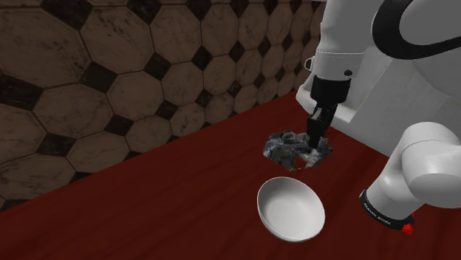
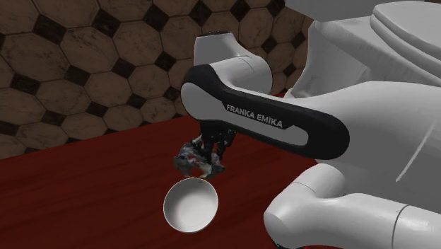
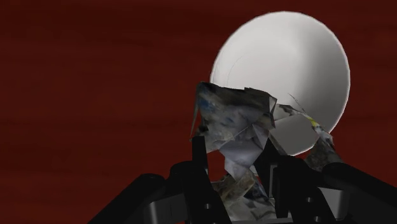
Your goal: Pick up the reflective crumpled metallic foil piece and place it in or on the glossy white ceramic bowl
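Note:
The crumpled foil piece (image 1: 294,147) is grey and silvery with dark patches, and it hangs just above the dark red table. My black gripper (image 1: 315,140) is shut on it, its fingers (image 3: 199,159) clasping the foil (image 3: 236,127) from both sides. The white bowl (image 1: 291,209) sits on the table just in front of the foil, toward the shoulder view's lower edge. In the second exterior view the foil (image 2: 198,160) hangs under the gripper (image 2: 214,150), directly above the far rim of the bowl (image 2: 190,205). The wrist view shows the bowl (image 3: 289,70) partly behind the foil.
The dark red wooden table (image 1: 170,207) runs back to a wall of brown octagonal tiles (image 1: 111,81). The white arm's base and links (image 1: 421,170) stand at the shoulder view's right, close beside the bowl.

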